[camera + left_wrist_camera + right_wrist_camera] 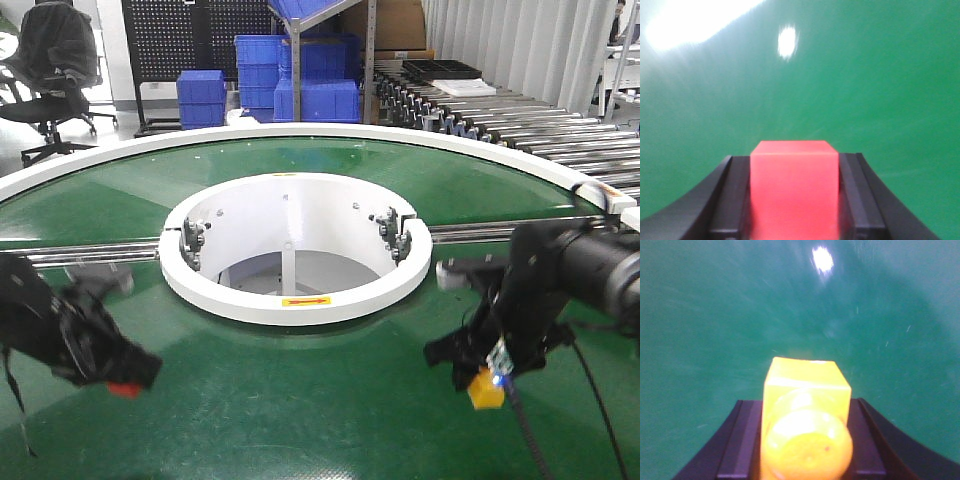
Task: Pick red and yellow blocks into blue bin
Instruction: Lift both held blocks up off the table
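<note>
The left pincer [122,378] was held low, closed on the red cube [794,190]; the right pincer [482,378] was closed on the yellow brick [805,390], both over the green surface [300,410]. Blue crates [315,100] were stacked behind.

The front view is taken from above and behind both arms, facing forward and down across the green belt [300,420] toward the white ring [210,285]. Each wrist view is set very close behind its own fingers, facing down at the belt: the left gripper [794,200] is seen around the red cube [794,170], the right gripper [805,440] around the yellow brick [805,385]. These, small, are shared with the front view
</note>
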